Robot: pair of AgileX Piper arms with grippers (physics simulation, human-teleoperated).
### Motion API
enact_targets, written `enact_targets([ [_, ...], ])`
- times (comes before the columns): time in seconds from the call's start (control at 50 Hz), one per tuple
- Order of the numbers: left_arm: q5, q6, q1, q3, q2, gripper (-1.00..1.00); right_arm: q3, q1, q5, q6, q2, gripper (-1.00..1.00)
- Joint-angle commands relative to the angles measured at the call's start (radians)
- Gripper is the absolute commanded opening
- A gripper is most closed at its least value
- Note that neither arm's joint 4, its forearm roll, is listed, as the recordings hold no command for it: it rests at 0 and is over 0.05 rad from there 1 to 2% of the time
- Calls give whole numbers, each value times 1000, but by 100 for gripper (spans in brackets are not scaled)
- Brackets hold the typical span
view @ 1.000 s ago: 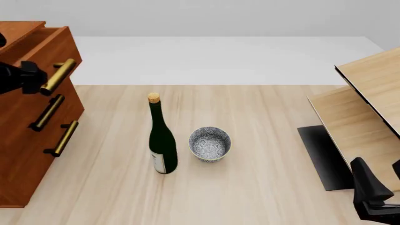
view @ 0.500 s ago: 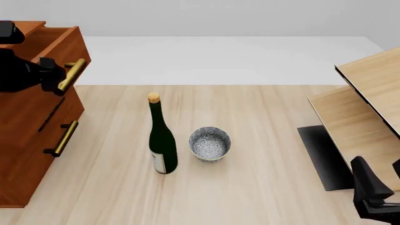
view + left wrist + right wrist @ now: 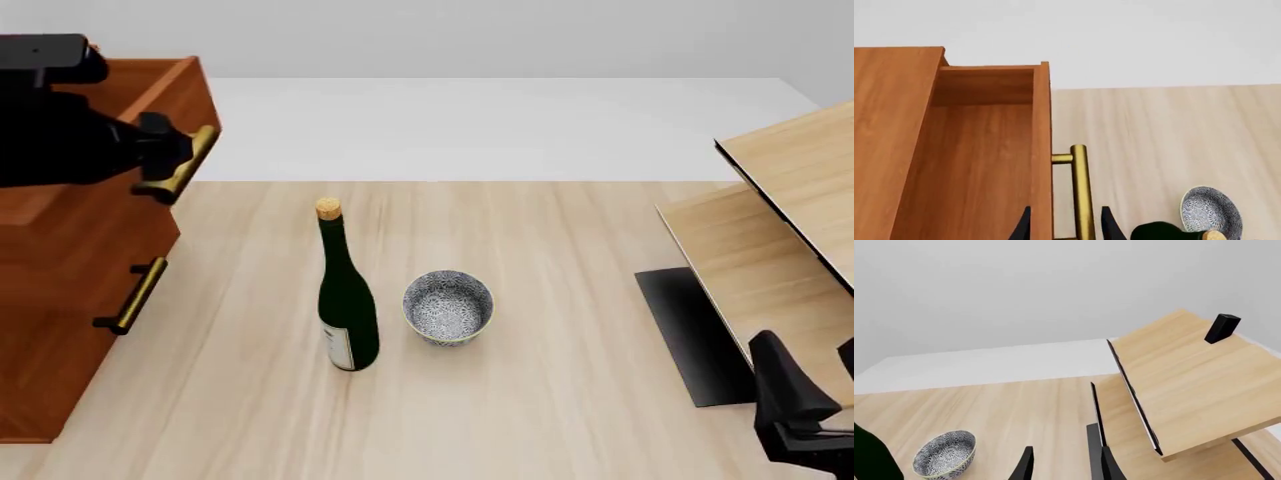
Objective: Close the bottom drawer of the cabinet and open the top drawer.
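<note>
The reddish-brown cabinet (image 3: 54,300) stands at the table's left edge. Its top drawer (image 3: 127,105) is pulled out, and the left wrist view looks into its bare wooden inside (image 3: 981,160). My left gripper (image 3: 163,160) is open around that drawer's front and brass handle (image 3: 1081,190), one fingertip (image 3: 1107,227) on the drawer's inner side and the other beyond the bar. The bottom drawer (image 3: 60,350) sits flush in the cabinet, its brass handle (image 3: 134,295) free. The pulled-out top drawer hides the middle drawer's handle. My right gripper (image 3: 811,385) hangs open and empty at the near right (image 3: 1064,465).
A dark green corked wine bottle (image 3: 344,300) stands mid-table beside a patterned bowl (image 3: 449,306) (image 3: 944,452). Pale light-wood furniture (image 3: 787,220) (image 3: 1187,380) with a black base plate (image 3: 694,335) fills the right side.
The top drawer has slid further out toward the right with my left gripper around its front and handle, and it now covers the middle handle. The right arm has stayed put.
</note>
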Motion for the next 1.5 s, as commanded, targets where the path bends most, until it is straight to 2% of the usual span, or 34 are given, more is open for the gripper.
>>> enact_targets([
  [0.02,-11,-16,-46,9,40,100,1,-1,-2,2,2,100],
  [1.12,-31,-127,-225,-46,56,100,0,-6,-2,3,2,100],
  [1.5,-27,-144,-270,-82,73,100,-1,-5,-4,4,5,100],
])
